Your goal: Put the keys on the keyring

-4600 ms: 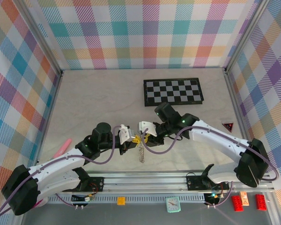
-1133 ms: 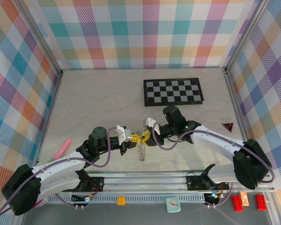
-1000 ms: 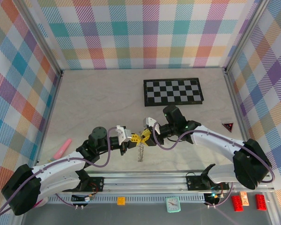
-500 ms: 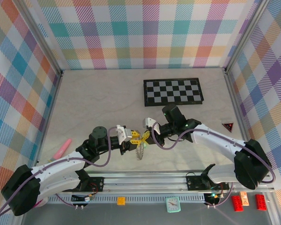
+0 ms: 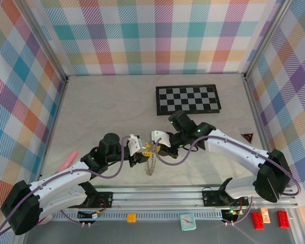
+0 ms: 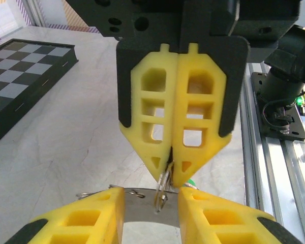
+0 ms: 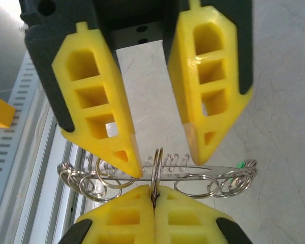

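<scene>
Just in from the table's near edge, the keyring (image 5: 151, 164) dangles from the right gripper (image 6: 169, 174), whose jaws are pinched tight on one small wire loop of it. The left gripper (image 7: 166, 162) faces it from 9 o'clock with jaws apart, fingertips straddling the ring's flat band; whether they touch it is unclear. A green speck (image 7: 239, 163) at the band's 3 o'clock end is too small to identify. Farther back, at 1 o'clock, lies a checkerboard (image 5: 188, 99).

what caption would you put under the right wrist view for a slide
right pincer shut on a small wire loop on the keyring, left pincer's tips spread either side of it
</scene>
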Controlling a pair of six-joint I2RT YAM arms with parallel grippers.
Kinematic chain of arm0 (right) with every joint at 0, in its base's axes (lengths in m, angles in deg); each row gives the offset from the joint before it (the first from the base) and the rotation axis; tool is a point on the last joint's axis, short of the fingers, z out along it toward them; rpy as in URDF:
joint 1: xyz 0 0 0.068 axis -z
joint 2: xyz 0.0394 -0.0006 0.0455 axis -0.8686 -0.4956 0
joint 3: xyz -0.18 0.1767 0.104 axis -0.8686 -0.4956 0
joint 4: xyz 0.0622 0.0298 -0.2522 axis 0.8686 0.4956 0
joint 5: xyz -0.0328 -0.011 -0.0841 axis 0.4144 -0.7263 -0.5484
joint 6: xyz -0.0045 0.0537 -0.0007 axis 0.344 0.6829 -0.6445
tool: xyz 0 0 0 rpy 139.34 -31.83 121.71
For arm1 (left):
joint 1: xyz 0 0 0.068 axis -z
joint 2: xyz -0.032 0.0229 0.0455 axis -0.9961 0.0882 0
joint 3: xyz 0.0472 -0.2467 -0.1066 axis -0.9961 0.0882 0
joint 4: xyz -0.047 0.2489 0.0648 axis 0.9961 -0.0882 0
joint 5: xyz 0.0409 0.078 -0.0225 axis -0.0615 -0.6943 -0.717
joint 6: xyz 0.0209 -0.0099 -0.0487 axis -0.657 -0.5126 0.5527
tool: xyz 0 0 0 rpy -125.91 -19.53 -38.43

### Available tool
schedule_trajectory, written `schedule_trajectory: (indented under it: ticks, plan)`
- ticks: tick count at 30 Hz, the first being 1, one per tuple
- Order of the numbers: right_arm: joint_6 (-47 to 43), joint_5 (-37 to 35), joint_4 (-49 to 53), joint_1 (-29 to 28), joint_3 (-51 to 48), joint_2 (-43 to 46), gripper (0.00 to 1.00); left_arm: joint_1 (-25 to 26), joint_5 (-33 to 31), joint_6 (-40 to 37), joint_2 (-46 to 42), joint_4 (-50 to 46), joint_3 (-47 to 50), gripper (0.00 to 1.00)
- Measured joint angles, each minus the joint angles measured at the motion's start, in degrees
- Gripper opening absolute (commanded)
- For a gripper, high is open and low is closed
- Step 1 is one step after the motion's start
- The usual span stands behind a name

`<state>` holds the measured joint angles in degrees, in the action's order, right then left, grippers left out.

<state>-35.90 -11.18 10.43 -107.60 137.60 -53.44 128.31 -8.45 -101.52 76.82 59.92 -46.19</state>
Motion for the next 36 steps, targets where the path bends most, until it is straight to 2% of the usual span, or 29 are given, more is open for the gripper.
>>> schedule_trajectory:
  ticks: [10, 14, 16, 19, 21, 27, 36]
  plan:
    - [-2.54, -3.58, 3.34, -2.58, 3.43, -2.71, 0.00, 0.00, 1.16, -0.44, 0.07, -0.61, 0.00, 0.14]
    - [-2.80, -4.17, 3.41, -2.64, 3.87, -2.82, 0.00, 0.00, 1.77, -0.48, 0.07, -0.63, 0.00, 0.05]
    - [-2.69, -4.42, 3.37, -2.64, 3.87, -2.82, 0.05, 0.00, 1.90, -0.61, 0.07, -0.72, 0.00, 0.00]
    - [-1.77, -3.96, 1.79, -2.32, 2.75, -2.08, 0.24, 0.00, 1.92, -0.55, 0.07, -0.59, 0.00, 0.00]
    - [-0.15, -2.34, -0.96, -1.29, 0.46, -0.11, 0.30, 0.00, 1.84, -0.37, 0.07, -0.31, 0.13, 0.00]
    - [6.19, 3.43, -12.85, 1.99, -9.53, 5.70, 0.32, 0.00, 1.46, 2.58, -0.76, 7.34, 4.50, 0.00]
    - [11.61, 7.58, -26.03, 3.08, -14.58, 4.07, 0.32, 0.00, 1.49, 7.41, 0.09, 18.69, 7.74, 0.00]
